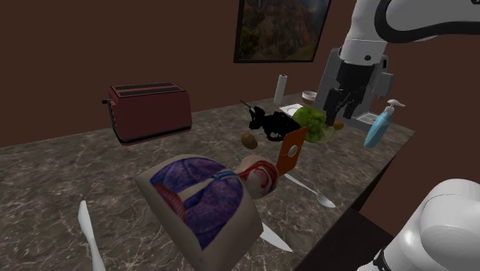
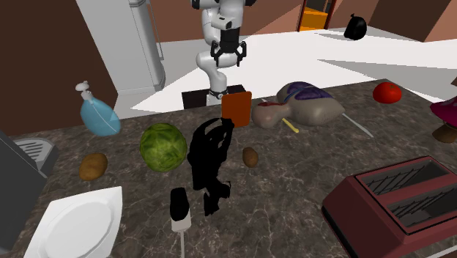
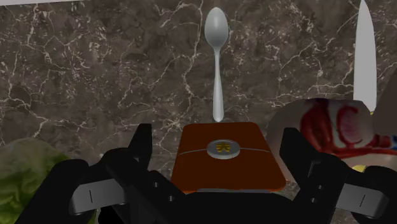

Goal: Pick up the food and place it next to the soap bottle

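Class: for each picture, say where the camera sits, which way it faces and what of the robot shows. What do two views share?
Shoulder view: beside the arm, looking down over the counter toward the toaster; arm and gripper show.
Second exterior view: across the counter, facing the arm on its stand.
Wrist view: on the hand, looking down at the orange box; both fingers show, apart.
Shared: both exterior views show the lettuce.

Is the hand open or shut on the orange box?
Open. Wrist view: the hand has its fingers apart, with gaps either side of the orange box.
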